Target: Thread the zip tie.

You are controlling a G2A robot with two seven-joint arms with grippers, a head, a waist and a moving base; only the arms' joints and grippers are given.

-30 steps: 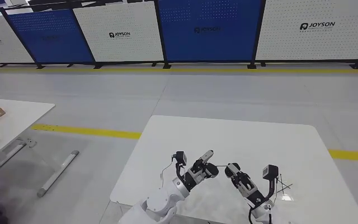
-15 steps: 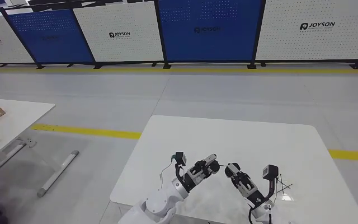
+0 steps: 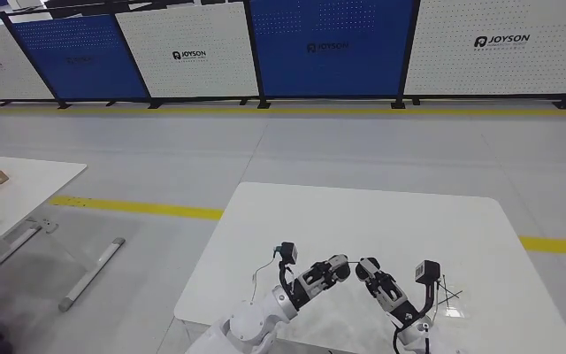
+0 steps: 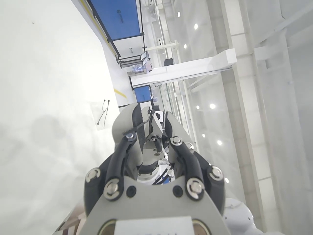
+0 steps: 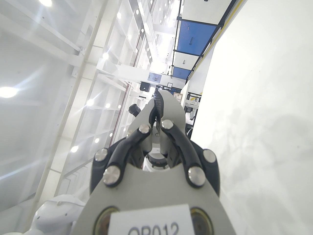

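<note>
A thin black zip tie spans the small gap between my two grippers above the white table's near edge. My right gripper is shut on it; in the right wrist view its ribbed strap is pinched between the closed fingers of the right gripper. My left gripper faces it tip to tip. In the left wrist view the left gripper stands open, and the strap lies across one black pad. The right gripper's body shows through the gap.
Spare black zip ties lie on a clear sheet near the right arm, also seen as thin ties in the left wrist view. The far part of the table is bare white. Blue and white panels stand across the floor.
My left gripper has turned and moved slightly sideways, bringing its fingertips closer to the zip tie's free end. The right gripper has stayed still with the tie.
</note>
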